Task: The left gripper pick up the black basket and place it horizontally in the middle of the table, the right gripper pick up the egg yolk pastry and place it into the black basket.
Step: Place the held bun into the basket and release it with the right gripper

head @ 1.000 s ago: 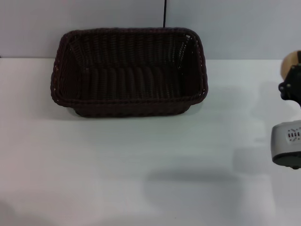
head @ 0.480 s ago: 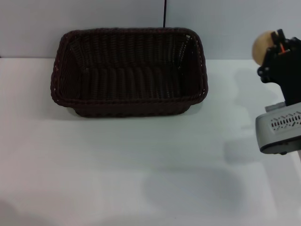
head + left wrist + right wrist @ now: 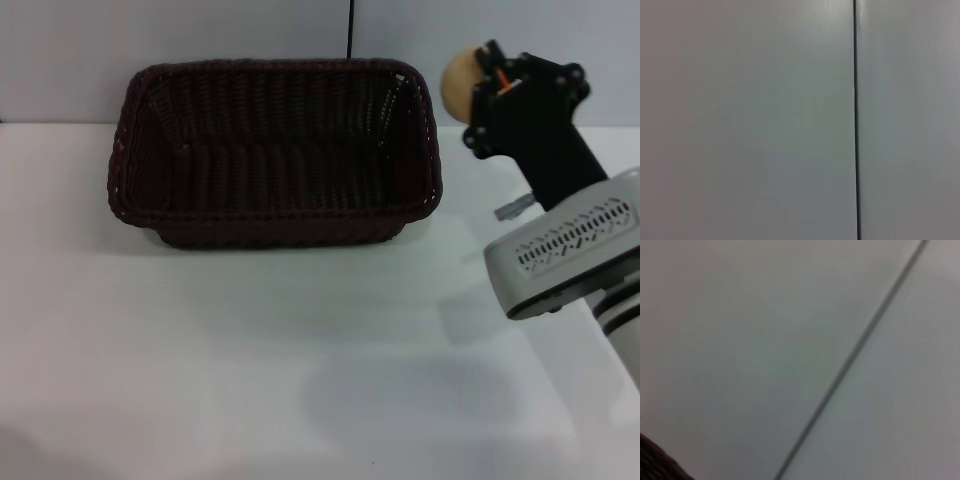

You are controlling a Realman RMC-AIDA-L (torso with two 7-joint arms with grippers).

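The black basket (image 3: 275,150) sits on the white desk (image 3: 250,340) in the upper middle of the head view, its long side running across the frame and its open top facing up. It looks empty: only dark weave shows inside. Judging from how it lies, the first half of the task, setting the basket horizontally in the middle of the desk, appears done.

The right gripper (image 3: 478,82) is in the upper right of the head view, raised above the desk and just beside the basket's right rim. Its fingers are closed around the egg yolk pastry (image 3: 461,83), the pale round ball showing at the gripper's tip with a spot of orange-red next to it. The pastry hangs just outside the basket's right-hand edge, near its far corner, and is not yet over the opening.

The right wrist view shows mostly blank wall with a dark seam, plus a sliver of the basket's weave (image 3: 657,462) in its lower left corner.

The left gripper appears in no picture; the left wrist view shows only wall, so that arm seems parked away from the work.

What remains, as I judge it: carry the pastry over the basket's opening, lower it and release it inside.
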